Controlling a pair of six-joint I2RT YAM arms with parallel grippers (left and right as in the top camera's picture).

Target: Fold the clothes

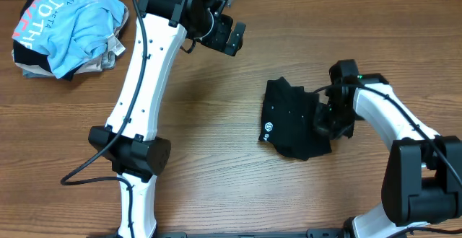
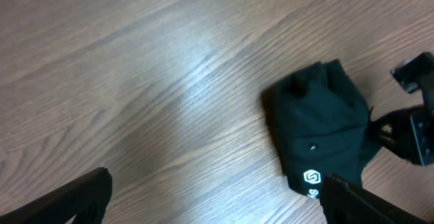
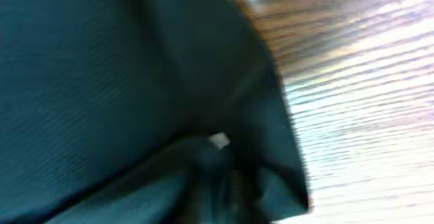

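Overhead: black polo (image 1: 291, 120) touches R end effector (image 1: 328, 120), grip unclear; L end effector (image 1: 231, 39) spread

Open table (image 1: 216, 122) between left arm (image 1: 141, 72) and polo shirt (image 1: 292, 119); clothes pile (image 1: 68, 29) top-left.

**A:** where's the left arm (image 1: 144, 72) at?
**B:** stretched way forward, left gripper (image 1: 232, 40) hanging up high, fingers (image 2: 81, 193) spread wide apart.
**A:** and the other side?
**B:** right arm (image 1: 393, 115) elbows inward, right gripper (image 1: 326, 120) down low (wrist cam's too blurry to tell if it's clamped).
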